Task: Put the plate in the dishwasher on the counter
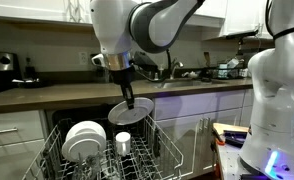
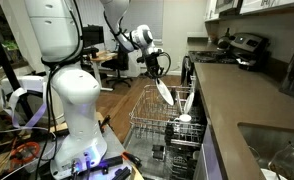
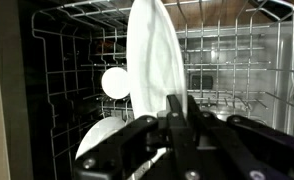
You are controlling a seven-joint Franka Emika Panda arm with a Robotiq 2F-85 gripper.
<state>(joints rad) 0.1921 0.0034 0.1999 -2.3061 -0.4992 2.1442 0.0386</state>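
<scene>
Gripper fingers clamping lower rim of plate at frame centre; plate standing edge-on, reaching toward top of frame, hanging above dishwasher.

My gripper, with the plate, hangs over the rack. Stacked plates and a small cup block one side (upright tines all round). Bare wire beside them lies open, and the counter edge sits close behind.
</scene>
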